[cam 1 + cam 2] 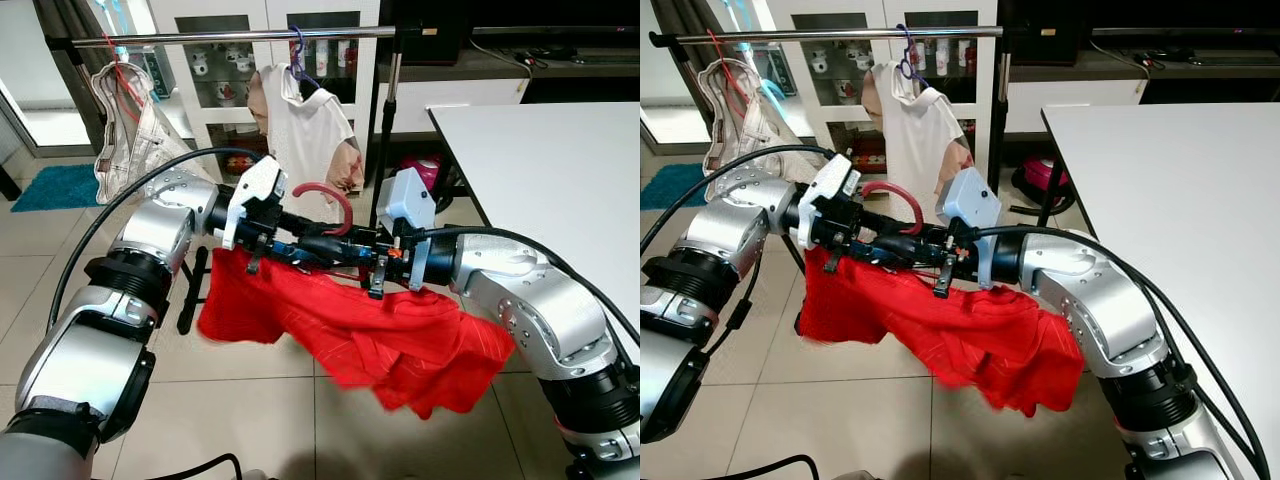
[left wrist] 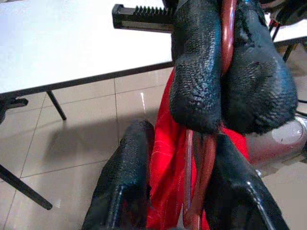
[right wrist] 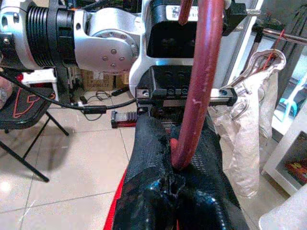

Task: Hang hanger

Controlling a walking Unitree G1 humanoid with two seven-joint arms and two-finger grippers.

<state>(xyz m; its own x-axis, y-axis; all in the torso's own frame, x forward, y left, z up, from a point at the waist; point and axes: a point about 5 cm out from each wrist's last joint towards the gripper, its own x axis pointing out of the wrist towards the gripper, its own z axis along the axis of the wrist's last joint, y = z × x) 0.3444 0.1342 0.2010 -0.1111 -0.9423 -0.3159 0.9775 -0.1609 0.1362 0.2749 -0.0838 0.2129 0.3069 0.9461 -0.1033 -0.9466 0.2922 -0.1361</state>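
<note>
Rail (image 1: pixel 230 37) waits above; red shirt (image 1: pixel 390 335) sags soft, likely light, from the stiff red hanger (image 1: pixel 330 200) — left claw (image 1: pixel 300 243) open around it, right claw (image 1: pixel 372 268) clamped on it mid-air — hold near the hook.

No text, label, brand or number can be read in any of the views — nothing legible is carried by the red garment (image 1: pixel 380 335), the hanger (image 1: pixel 325 195) or the white tabletop (image 1: pixel 560 170) (the small objects in the cabinet (image 1: pixel 225 65) behind the rail are too blurred to be deciphered).
</note>
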